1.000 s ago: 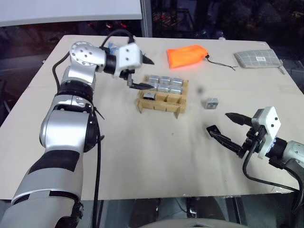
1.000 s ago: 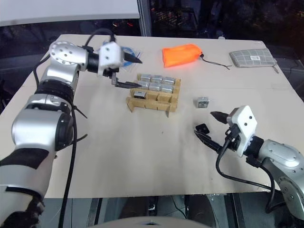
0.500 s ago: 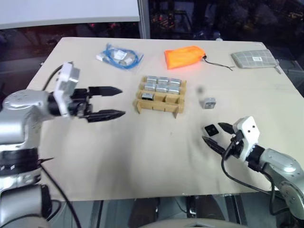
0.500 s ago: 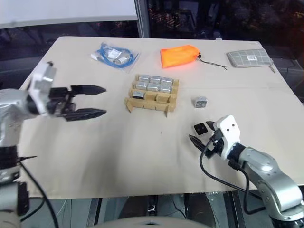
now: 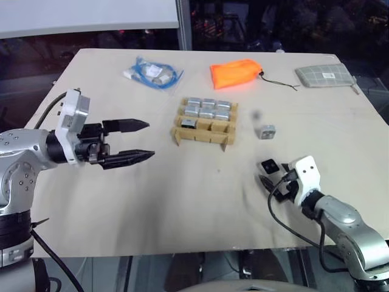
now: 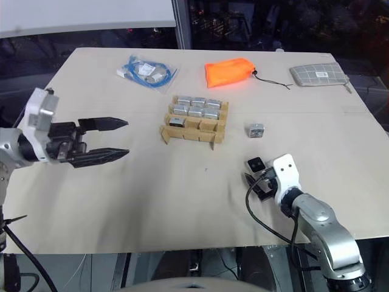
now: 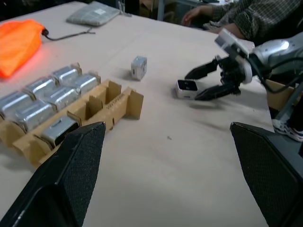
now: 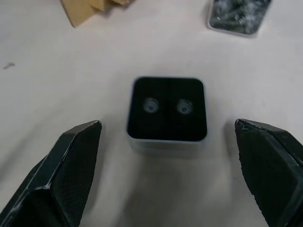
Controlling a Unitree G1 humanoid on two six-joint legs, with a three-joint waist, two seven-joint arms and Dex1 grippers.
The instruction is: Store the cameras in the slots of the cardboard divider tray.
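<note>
Fingers spread wide, right gripper (image 6: 260, 182) is straddling a camera (image 8: 167, 111) lying lens-up on the table (image 5: 182, 207) near the tray (image 5: 205, 125), evidently lining up a grasp; left gripper (image 5: 134, 141), jaws apart and empty, is hovering beside the tray.

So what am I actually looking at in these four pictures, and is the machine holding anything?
It is a two-armed robot working at a table. Two pictures look down from its head; the other two come from small cameras on its wrists, peering along each gripper's black fingers. On the table stands a cardboard divider tray with seven small silver cameras slotted in. Two more cameras lie loose: one beside the tray, and one face up between the open fingers of the right gripper, not yet gripped. The left gripper hangs open and empty. At the far edge lie an orange pouch, a grey checked pouch and a bagged blue cable.
</note>
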